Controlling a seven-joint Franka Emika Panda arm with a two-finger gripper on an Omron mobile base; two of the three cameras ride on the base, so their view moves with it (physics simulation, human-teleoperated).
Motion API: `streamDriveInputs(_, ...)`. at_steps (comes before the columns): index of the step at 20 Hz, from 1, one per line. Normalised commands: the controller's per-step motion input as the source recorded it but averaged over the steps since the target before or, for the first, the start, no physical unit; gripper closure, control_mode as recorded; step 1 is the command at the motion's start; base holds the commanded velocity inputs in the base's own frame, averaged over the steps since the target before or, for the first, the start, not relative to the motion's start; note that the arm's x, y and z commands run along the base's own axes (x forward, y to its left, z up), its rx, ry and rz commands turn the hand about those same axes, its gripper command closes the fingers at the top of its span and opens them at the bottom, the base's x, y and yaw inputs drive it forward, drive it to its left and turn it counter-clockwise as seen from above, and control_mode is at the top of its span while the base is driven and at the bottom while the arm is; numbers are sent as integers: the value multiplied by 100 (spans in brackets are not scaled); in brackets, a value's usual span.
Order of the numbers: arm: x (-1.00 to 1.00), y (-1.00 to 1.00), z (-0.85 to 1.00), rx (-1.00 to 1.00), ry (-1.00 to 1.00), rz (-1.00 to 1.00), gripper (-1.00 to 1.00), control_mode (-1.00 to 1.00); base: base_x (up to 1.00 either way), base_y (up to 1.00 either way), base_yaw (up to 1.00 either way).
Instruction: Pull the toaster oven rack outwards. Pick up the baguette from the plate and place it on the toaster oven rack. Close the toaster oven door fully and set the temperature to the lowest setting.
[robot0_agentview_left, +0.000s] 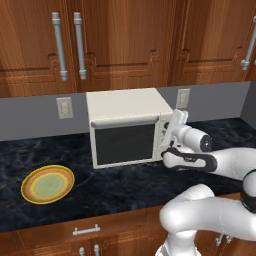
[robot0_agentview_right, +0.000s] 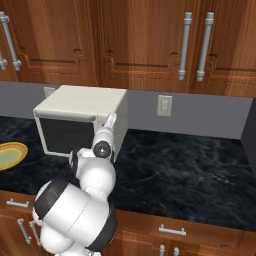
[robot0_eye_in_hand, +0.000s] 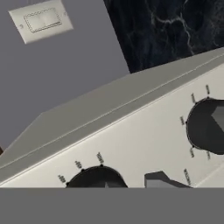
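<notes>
On the dark marble counter (robot0_agentview_left: 125, 187), the toaster oven door (robot0_agentview_left: 125, 144) is seen shut, the gripper (robot0_agentview_left: 167, 142) is held at the knobs (robot0_eye_in_hand: 205, 127) at its three o'clock, jaw state indiscernible, and the plate (robot0_agentview_left: 47, 184) is seen at eight o'clock.

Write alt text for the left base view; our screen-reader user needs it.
A white robot arm's gripper is at the knob panel of a cream toaster oven, its dark glass door closed, on a dark marble counter; an empty plate lies left.

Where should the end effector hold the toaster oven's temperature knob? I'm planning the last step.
Pinch the round dark knob across its rim, coming straight at the toaster oven's front panel. It is a low disc facing outward, so two opposite sides are free.
</notes>
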Motion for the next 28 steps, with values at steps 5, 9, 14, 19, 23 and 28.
streamDriveInputs(5,52,0,-4,-85,2,50,100,-100,0,0,0)
streamDriveInputs(9,50,0,-17,-93,5,51,100,-100,0,0,0)
streamDriveInputs(14,43,0,-32,-100,10,49,100,-100,0,0,0)
streamDriveInputs(19,36,0,-37,-100,9,49,100,-100,0,0,0)
streamDriveInputs(23,37,0,-31,-100,14,44,100,-100,0,0,0)
streamDriveInputs(28,46,0,-14,-100,15,40,100,-100,0,0,0)
